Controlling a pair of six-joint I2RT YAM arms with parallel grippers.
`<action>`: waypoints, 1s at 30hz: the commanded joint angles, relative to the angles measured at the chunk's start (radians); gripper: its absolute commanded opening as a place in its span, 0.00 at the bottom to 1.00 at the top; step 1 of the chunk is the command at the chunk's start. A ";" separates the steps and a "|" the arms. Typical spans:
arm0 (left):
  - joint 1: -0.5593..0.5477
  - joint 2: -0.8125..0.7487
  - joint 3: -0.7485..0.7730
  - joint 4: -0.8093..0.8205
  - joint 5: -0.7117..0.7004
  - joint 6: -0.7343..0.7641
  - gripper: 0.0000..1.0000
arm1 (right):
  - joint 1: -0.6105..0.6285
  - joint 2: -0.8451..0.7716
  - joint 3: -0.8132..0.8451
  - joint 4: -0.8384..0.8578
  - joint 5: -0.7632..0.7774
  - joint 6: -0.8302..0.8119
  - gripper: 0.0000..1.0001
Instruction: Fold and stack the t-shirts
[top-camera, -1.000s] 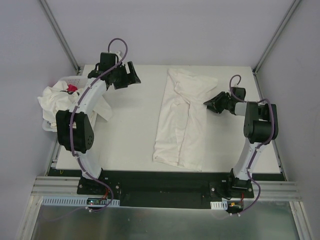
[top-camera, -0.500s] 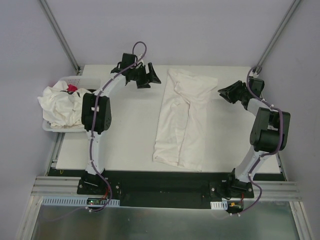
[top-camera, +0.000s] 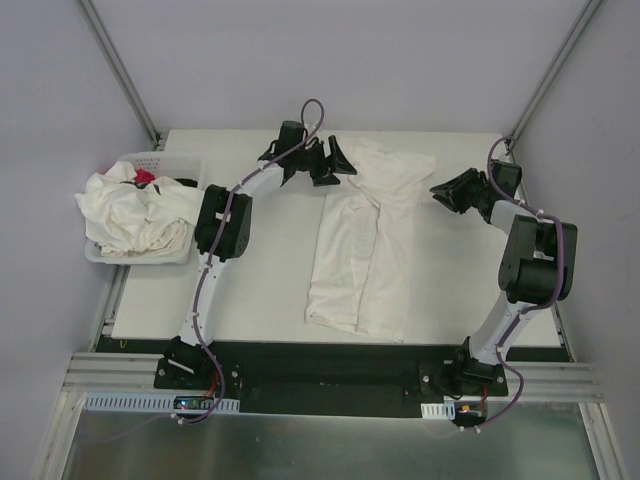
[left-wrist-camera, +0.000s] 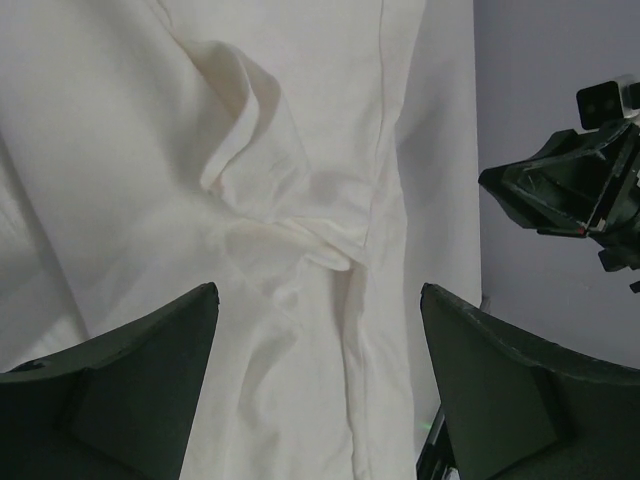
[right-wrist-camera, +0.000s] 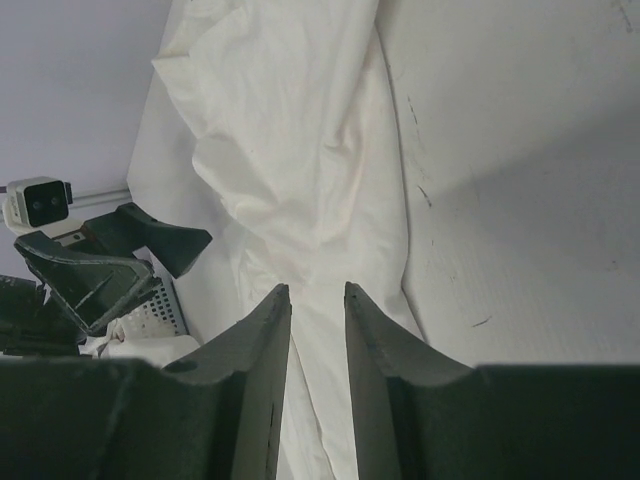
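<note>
one t-shirt (top-camera: 360, 250) lies lengthwise on the table (top-camera: 260, 270), right of the middle, already doubled along its length and running from the far edge almost to the near edge. more t-shirts (top-camera: 130, 210) sit heaped in the basket (top-camera: 150, 160) at the left edge.

the left gripper (top-camera: 335, 163) hangs over the far left corner of the flat t-shirt, jaws wide apart and empty. the right gripper (top-camera: 445, 197) is just beside the far right side of it, over bare table, jaws only a narrow slit apart with nothing between them.

i think the risk is the layers. the wide jaws may catch only the top one, and the lengthwise fold would then fall open on lifting. the right jaws look too narrow to take a hem and may just shove the cloth. both arms crowd the far end, so a knock seems possible.

the left wrist view shows a puckered crease under its jaws that looks flat from above. only the top view shows the whole heap and the shirt's full length.
</note>
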 joint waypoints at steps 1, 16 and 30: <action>0.002 0.028 0.030 0.213 0.037 -0.106 0.81 | 0.000 -0.056 -0.029 0.018 -0.032 0.001 0.31; -0.025 0.094 -0.008 0.330 -0.041 -0.168 0.79 | 0.000 -0.089 -0.049 0.015 -0.044 -0.002 0.29; -0.085 0.156 0.049 0.385 -0.089 -0.229 0.77 | -0.006 -0.085 -0.067 0.027 -0.061 -0.002 0.26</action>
